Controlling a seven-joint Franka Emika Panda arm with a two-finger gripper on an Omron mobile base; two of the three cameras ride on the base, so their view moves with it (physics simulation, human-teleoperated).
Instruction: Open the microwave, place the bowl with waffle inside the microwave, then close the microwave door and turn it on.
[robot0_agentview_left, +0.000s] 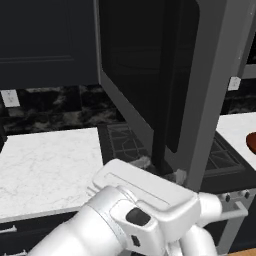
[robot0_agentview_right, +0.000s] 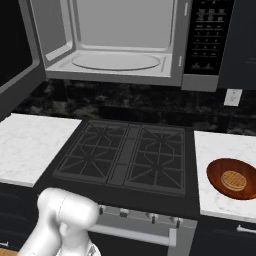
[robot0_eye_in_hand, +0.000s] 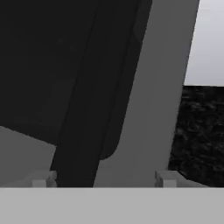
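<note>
Microwave door (robot0_agentview_left: 170, 85) swung wide open, cavity of microwave (robot0_agentview_right: 120, 45) exposed above stove (robot0_agentview_right: 125, 155). Gripper (robot0_eye_in_hand: 100, 180) fingers spread, straddling the door handle (robot0_eye_in_hand: 87, 109) without contact. Bowl (robot0_agentview_right: 232, 178) with waffle (robot0_agentview_right: 233, 180) sits at right counter's (robot0_agentview_right: 220, 145) front edge.

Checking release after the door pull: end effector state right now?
End effector: open, fingers standing either side of the microwave door handle, not clamped on it; holding nothing.

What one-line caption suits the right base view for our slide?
Microwave standing open above the black stove, while the bowl with waffle waits on the counter.
</note>
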